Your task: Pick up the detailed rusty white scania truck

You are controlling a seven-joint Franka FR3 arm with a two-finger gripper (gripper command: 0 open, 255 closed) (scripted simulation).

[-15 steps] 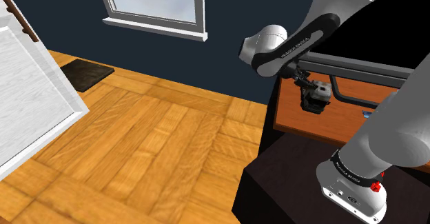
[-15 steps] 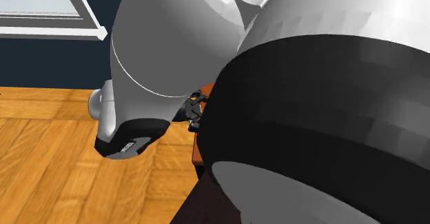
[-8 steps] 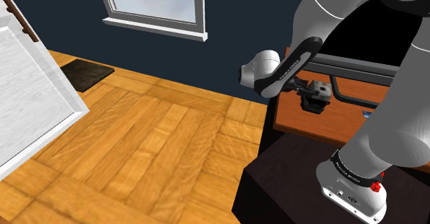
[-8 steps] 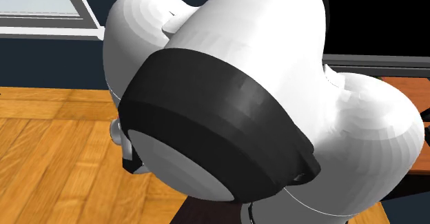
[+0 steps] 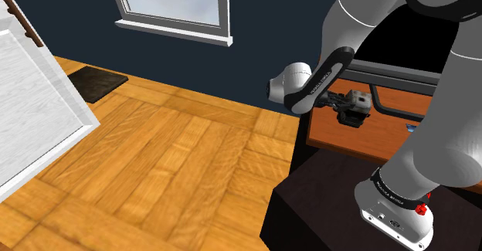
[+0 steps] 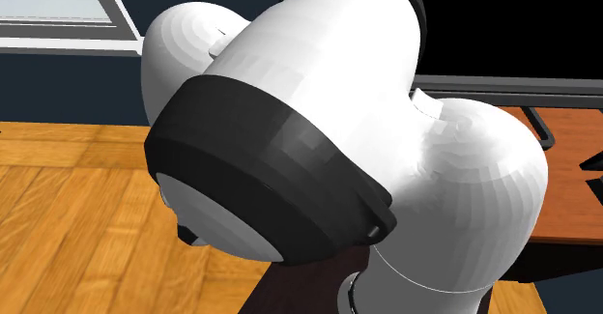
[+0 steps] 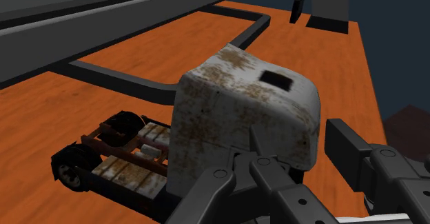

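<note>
Starting right at the pincer [image 7: 302,147]: as far as I could make out, it was open around the truck [image 7: 241,112]. Its black fingers [image 7: 348,154] stood partway apart with the lower corner of the rusty white cab loosely between them. One finger stood off from the cab's face and the other sat tight beside its side wall.

The rest of the truck stuck out sideways from the pincer: a bare chassis with rust-brown rails, pale stained plates, and black wheels [image 7: 69,171] at the far end. I couldn't tell if those wheels were touching the orange-brown tabletop [image 7: 124,57] or just off it.

Just past the truck, a dark grey bar [image 7: 138,85] lay flat on the tabletop and bent round a corner beyond the cab. A long grey beam [image 7: 103,9] ran behind that.

From the shoulder view, the pincer [image 5: 349,112] and truck [image 5: 358,99] were over the tabletop [image 5: 347,141], on the end of the white arm [image 5: 309,87]. The dark stand [image 5: 324,203] sat below and in front of the pincer.

Well away from the pincer was a wooden parquet floor [image 5: 170,157] with a dark mat [image 5: 96,82]. Furthest off was a white-framed window [image 5: 174,2] in a dark blue wall. The second exterior view had the arm's [image 6: 319,138] white-and-black joint right up close.
</note>
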